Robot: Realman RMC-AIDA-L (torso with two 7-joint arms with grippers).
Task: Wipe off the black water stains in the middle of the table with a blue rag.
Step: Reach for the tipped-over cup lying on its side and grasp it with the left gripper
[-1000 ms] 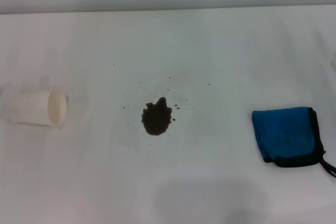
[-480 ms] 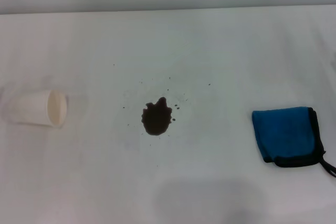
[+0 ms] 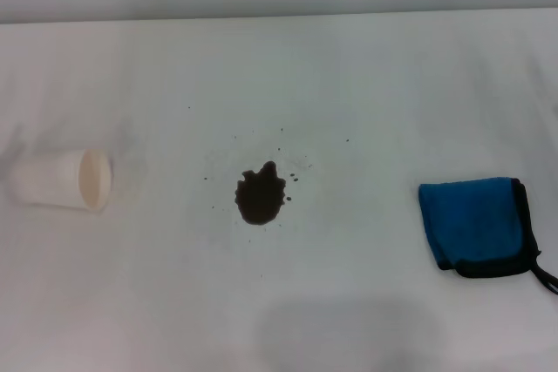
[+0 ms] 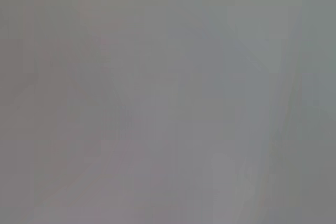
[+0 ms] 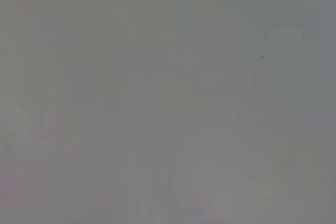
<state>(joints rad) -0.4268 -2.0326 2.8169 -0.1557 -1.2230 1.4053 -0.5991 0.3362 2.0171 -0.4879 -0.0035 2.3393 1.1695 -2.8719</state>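
Well apart, blue rag (image 3: 477, 225) and black water stains (image 3: 260, 196) lie untouched.

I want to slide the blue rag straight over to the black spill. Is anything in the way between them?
No. In the head view, only bare white table lies between the blue rag and the black water stains.

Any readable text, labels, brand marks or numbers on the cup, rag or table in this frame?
None. The tipped white cup, the blue rag and the table carry no visible lettering. The black water stains are only a blotch. Both wrist views show nothing legible.
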